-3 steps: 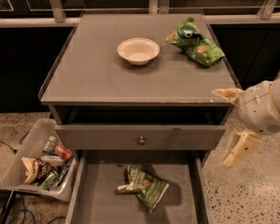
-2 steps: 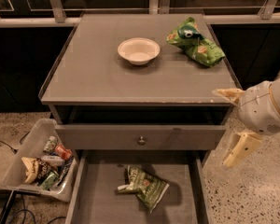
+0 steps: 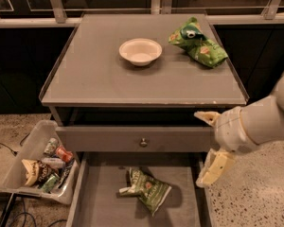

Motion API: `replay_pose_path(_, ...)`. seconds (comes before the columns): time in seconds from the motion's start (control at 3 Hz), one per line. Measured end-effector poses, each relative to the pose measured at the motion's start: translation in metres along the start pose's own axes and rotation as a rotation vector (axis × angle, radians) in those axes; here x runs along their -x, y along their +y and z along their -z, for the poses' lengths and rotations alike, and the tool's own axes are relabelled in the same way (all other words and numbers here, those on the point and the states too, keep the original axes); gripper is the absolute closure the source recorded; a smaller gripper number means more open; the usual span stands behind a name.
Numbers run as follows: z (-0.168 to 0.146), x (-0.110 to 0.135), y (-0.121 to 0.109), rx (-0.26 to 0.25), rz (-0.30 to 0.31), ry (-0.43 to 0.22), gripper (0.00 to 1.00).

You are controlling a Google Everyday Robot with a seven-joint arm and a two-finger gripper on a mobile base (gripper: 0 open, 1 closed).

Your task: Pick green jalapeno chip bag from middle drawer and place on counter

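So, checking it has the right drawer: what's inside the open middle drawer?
Only the green jalapeno chip bag, lying on the middle drawer's floor. The drawer's back is hidden beneath the closed drawer front above. The hand hangs open by the drawer's right wall.

Our arm (image 3: 274, 112) enters from the 3 o'clock edge of the view, a thick white forearm sloping down toward 8 o'clock. It ends in a rounded white wrist (image 3: 234, 129) right of centre, at about 4 o'clock from the middle. Our gripper (image 3: 208, 143) sits at the wrist's 9 o'clock side, facing left. Its two cream fingers are spread wide with nothing between them. The upper finger (image 3: 206, 116) juts out toward 10 o'clock. The lower finger (image 3: 214, 168) hangs toward 7 o'clock, its tip the lowest part of us.
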State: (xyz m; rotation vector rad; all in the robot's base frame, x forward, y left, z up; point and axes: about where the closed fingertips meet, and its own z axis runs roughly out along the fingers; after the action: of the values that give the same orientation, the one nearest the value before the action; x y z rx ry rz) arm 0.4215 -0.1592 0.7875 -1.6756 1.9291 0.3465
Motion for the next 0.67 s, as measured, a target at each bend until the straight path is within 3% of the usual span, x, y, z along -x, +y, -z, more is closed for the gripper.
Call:
replay_pose_path(0.33,-0.061,-0.018,0.008,0.029,-0.035,-0.018,0.0)
replay_pose_path(0.67,-0.103,-0.043,0.012,0.029,-0.065,-0.02,0.0)
